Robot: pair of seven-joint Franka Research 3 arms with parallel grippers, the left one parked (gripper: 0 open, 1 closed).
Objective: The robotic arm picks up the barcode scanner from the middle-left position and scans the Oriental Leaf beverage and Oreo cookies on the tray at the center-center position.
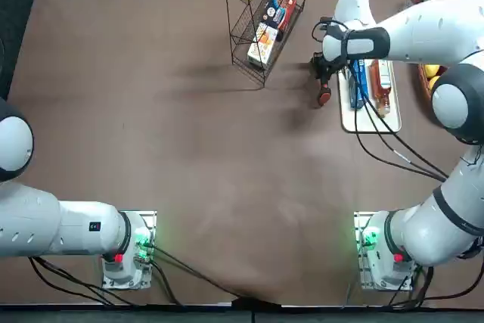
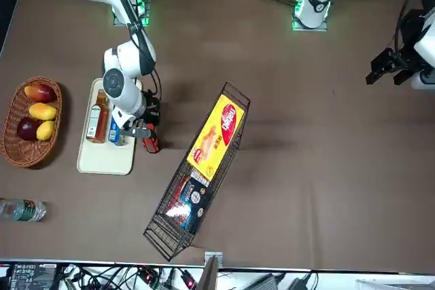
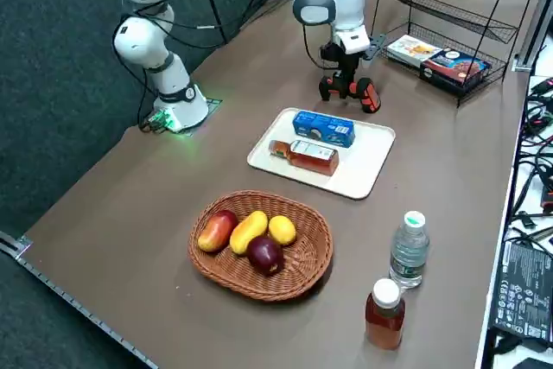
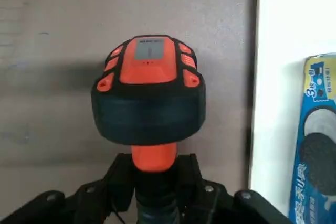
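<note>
My right gripper [image 1: 322,73] is shut on the red-orange handle of the barcode scanner [image 1: 324,96], low over the table just beside the white tray [image 1: 370,122]. In the wrist view the scanner's black and orange head [image 4: 149,93] stands right ahead of the gripper [image 4: 155,182], with the tray's edge [image 4: 286,51] and the blue Oreo packet [image 4: 317,145] alongside. On the tray lie the Oreo cookies [image 3: 324,127] and the Oriental Leaf bottle [image 3: 307,155], side by side. The scanner [image 3: 369,97] hangs under the gripper [image 3: 346,79], beyond the tray's far edge [image 3: 363,170].
A tilted black wire rack [image 1: 261,28] with snack boxes stands left of the scanner. A woven basket of fruit [image 3: 259,244] sits on the tray's other side. Near the table's edge stand a water bottle [image 3: 408,250] and a white-capped brown bottle [image 3: 384,313].
</note>
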